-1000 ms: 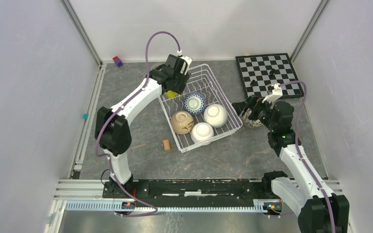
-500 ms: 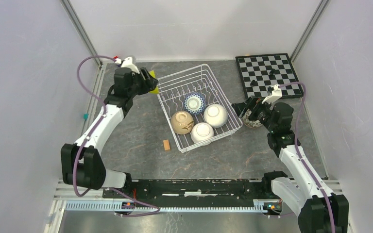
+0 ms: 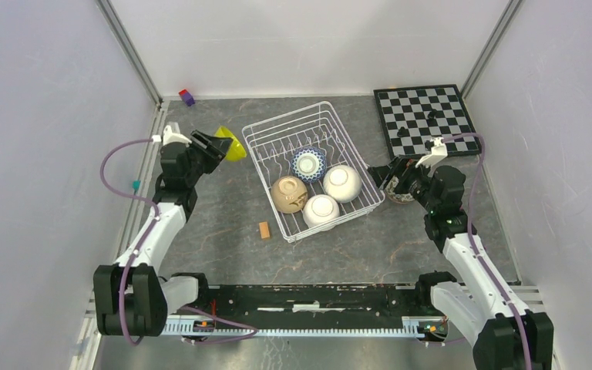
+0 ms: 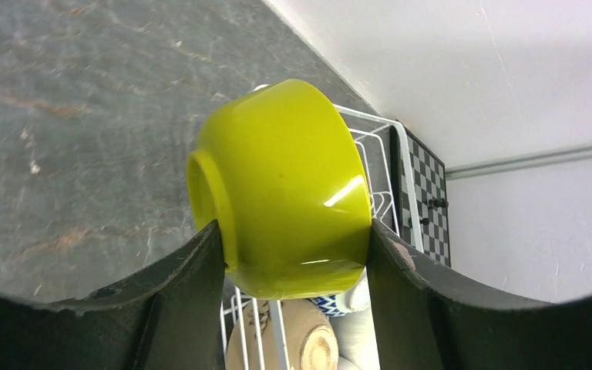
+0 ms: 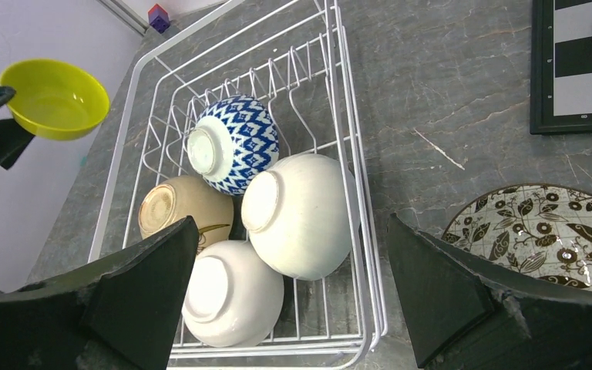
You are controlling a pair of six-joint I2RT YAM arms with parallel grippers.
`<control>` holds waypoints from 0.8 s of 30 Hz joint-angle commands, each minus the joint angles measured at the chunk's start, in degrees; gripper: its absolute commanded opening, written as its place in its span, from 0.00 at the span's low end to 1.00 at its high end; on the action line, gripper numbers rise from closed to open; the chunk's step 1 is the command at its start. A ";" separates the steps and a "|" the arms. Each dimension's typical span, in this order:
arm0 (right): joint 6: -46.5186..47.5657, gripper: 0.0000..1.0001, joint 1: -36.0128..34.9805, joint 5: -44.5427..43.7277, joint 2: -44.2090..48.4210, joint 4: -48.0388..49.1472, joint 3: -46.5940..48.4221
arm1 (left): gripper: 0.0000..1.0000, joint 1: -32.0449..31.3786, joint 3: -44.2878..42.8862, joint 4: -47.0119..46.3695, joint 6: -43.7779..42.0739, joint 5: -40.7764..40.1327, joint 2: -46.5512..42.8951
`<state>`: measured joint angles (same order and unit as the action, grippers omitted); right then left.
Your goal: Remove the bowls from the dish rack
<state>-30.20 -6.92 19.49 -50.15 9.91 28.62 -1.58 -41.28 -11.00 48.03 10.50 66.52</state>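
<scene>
The white wire dish rack (image 3: 277, 121) stands mid-table and holds a blue-and-white bowl (image 3: 307, 163), a tan bowl (image 3: 288, 193) and two white bowls (image 3: 341, 183) (image 3: 321, 211), all bottom-up. My left gripper (image 3: 220, 143) is shut on the lime-yellow bowl (image 4: 285, 185), holding it tilted above the table, left of the rack's far corner. My right gripper (image 3: 391, 176) is open and empty, just right of the rack, beside a dark leaf-speckled bowl (image 5: 547, 235) on the table. The right wrist view shows the rack (image 5: 339, 92) and its bowls between my fingers.
A black-and-white chessboard (image 3: 425, 117) with a few dark pieces lies at the back right. A small wooden block (image 3: 264, 230) lies left of the rack's near corner. A purple-and-red block (image 3: 187, 97) sits at the back left. Walls close in on both sides.
My left arm has swung from over the rack's far left corner out to the left, carrying the lime-yellow bowl. The right arm has barely moved.
</scene>
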 commanded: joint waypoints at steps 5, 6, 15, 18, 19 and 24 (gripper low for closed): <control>2.45 0.98 -0.22 -0.76 2.74 -0.84 0.22 | 0.35 1.32 7.94 -0.93 9.09 -12.52 -9.50; 2.55 0.98 -0.28 -0.88 2.72 -0.98 0.21 | 0.35 1.32 9.34 -0.86 9.71 -13.73 -10.31; 2.59 0.98 -0.21 -0.65 1.87 -0.43 0.23 | 0.35 1.32 15.49 -2.67 10.73 -13.90 -9.74; 2.49 0.98 -0.25 -0.49 1.31 -0.09 0.21 | 0.35 1.32 17.43 -6.26 11.94 -12.86 -7.39; 2.38 0.98 -0.21 -0.40 1.20 -0.09 0.22 | 0.35 1.32 18.07 -7.80 12.36 -12.27 -6.41; 2.28 0.98 -0.22 -0.10 0.77 0.15 0.21 | 0.35 1.32 18.65 -11.63 13.22 -8.74 -0.94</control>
<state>-28.60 -7.03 19.25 -49.19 8.38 28.62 -0.45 -22.59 -15.00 58.08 -0.78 62.89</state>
